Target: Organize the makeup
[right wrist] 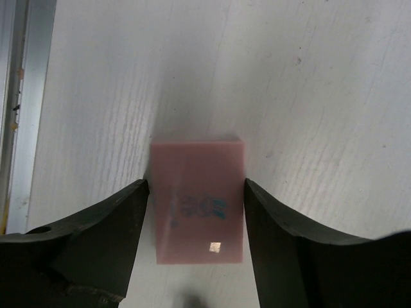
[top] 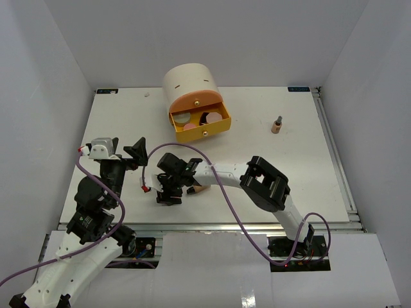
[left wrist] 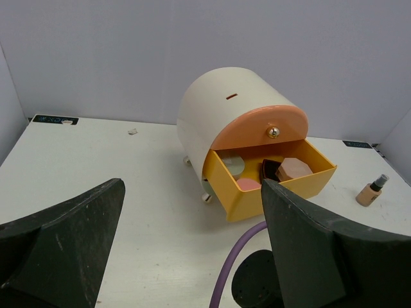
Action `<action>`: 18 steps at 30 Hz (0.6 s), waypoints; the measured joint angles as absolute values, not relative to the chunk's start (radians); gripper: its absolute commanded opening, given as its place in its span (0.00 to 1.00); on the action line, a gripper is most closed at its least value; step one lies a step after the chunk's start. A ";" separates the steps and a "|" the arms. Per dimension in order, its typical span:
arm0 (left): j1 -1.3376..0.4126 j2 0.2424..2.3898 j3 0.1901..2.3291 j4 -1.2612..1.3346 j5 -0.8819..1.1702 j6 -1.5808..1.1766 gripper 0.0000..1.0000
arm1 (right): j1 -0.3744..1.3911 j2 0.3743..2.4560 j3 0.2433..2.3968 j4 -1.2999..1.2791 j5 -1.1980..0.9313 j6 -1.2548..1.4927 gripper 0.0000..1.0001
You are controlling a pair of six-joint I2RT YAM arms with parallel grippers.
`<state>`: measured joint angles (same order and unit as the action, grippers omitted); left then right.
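The flat pink rectangular compact [right wrist: 198, 208] lies on the white counter [top: 289, 173], well apart from the cream cylindrical organiser [top: 188, 80], on its near side towards the arm bases. Our right tool [right wrist: 196, 186] straddles it, black fingers [right wrist: 115, 218] at both long edges; we cannot tell whether they clamp it. The case looks thin and smooth, so we judge it may slip or tilt on lifting, or catch the open yellow drawer [top: 205, 131]. Our left tool [left wrist: 192, 192] stands wide apart, empty.
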<state>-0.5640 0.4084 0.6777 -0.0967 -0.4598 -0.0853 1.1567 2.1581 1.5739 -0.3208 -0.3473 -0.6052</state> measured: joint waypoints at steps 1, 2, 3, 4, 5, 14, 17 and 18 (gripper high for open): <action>-0.564 0.409 0.678 -0.096 -0.459 -0.085 0.98 | 1.154 2.160 1.577 -0.324 -0.354 -0.605 0.55; -0.564 0.409 0.678 -0.096 -0.459 -0.085 0.98 | 1.151 2.161 1.579 -0.328 -0.360 -0.603 0.51; -0.564 0.409 0.678 -0.096 -0.459 -0.085 0.98 | 1.148 2.161 1.581 -0.333 -0.365 -0.600 0.47; -0.564 0.409 0.678 -0.096 -0.458 -0.085 0.98 | 1.145 2.162 1.582 -0.336 -0.370 -0.602 0.40; -0.564 0.409 0.678 -0.096 -0.457 -0.085 0.98 | 1.142 2.162 1.583 -0.339 -0.375 -0.602 0.33; -0.564 0.408 0.671 -0.095 -0.461 -0.084 0.98 | 1.073 2.165 1.668 -0.372 -0.460 -0.560 0.17; -0.564 0.408 0.664 -0.095 -0.463 -0.081 0.98 | 1.024 2.147 1.716 -0.395 -0.529 -0.536 0.16; -0.564 0.408 0.663 -0.095 -0.464 -0.080 0.98 | 1.009 2.134 1.730 -0.403 -0.548 -0.529 0.15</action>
<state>-0.5640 0.4084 0.6631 -0.0948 -0.4640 -0.0803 1.0091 2.1343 1.7297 -0.4031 -0.5478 -0.5294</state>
